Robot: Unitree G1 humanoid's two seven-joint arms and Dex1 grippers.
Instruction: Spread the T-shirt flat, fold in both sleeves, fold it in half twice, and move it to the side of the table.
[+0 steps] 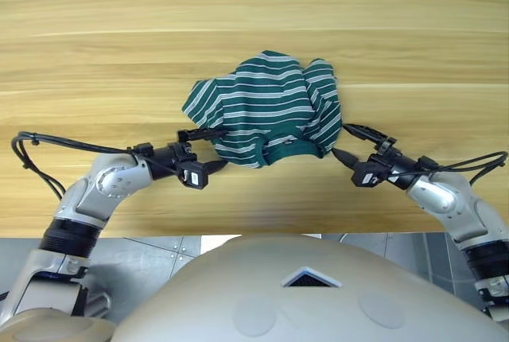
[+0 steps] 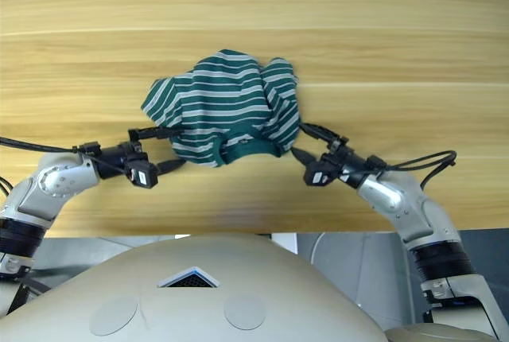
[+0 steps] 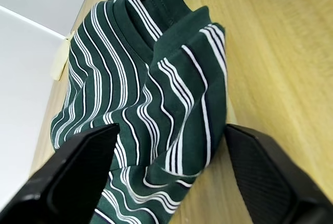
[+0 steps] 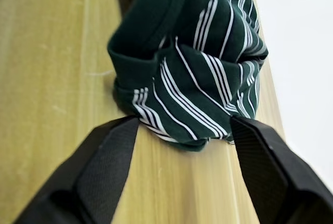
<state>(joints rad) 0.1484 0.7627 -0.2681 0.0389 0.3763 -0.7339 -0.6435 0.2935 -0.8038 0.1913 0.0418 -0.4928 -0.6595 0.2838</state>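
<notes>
A dark green T-shirt with white stripes [image 1: 266,107] lies crumpled in a heap on the wooden table [image 1: 254,16], its collar toward the near edge. My left gripper [image 1: 213,148] is open at the heap's near-left edge, its fingers [image 3: 78,166] straddling a fold of striped cloth [image 3: 156,125]. My right gripper [image 1: 345,141] is open at the heap's near-right edge, and a bunched corner of the shirt [image 4: 182,94] sits between its fingers [image 4: 104,166]. Neither gripper holds the cloth.
The table's near edge [image 1: 238,231] runs just behind both arms, with grey floor [image 1: 151,250] below it. Bare wood stretches to the left, right and far side of the shirt.
</notes>
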